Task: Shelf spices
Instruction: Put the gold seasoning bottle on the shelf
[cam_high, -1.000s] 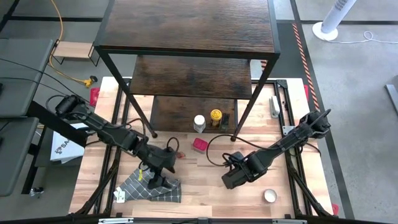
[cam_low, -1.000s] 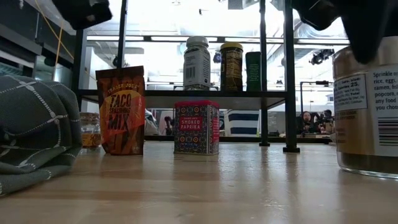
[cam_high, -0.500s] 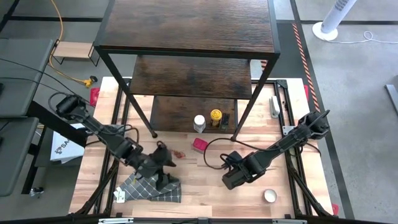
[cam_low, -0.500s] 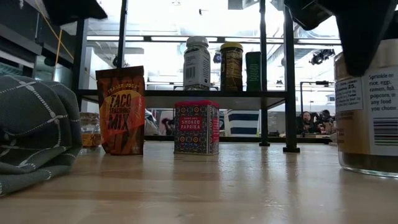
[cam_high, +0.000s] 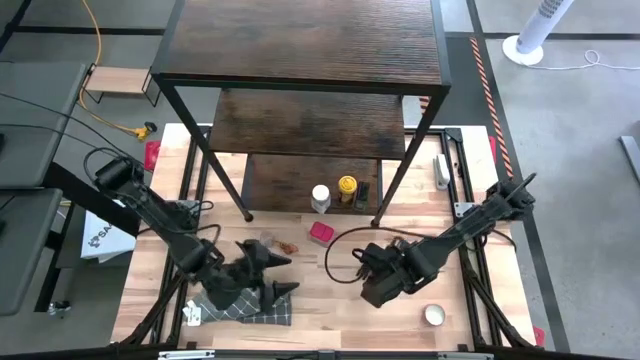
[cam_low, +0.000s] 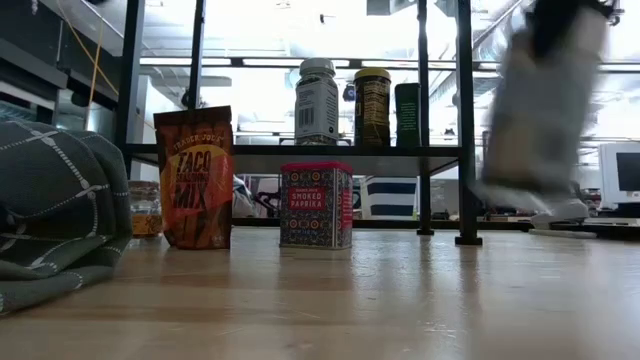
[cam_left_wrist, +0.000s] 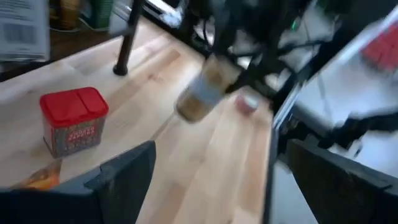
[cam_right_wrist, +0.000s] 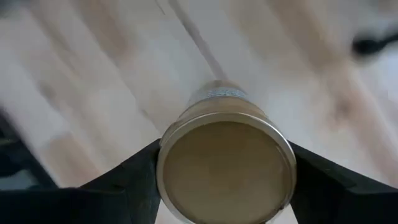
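Tan-lidded jar sits clamped between the right gripper's fingers, lifted clear of the wooden surface, in front of the shelf. The carry looks under way; next it needs handing over to the left gripper. The left gripper hangs spread wide, empty, over the checked cloth.
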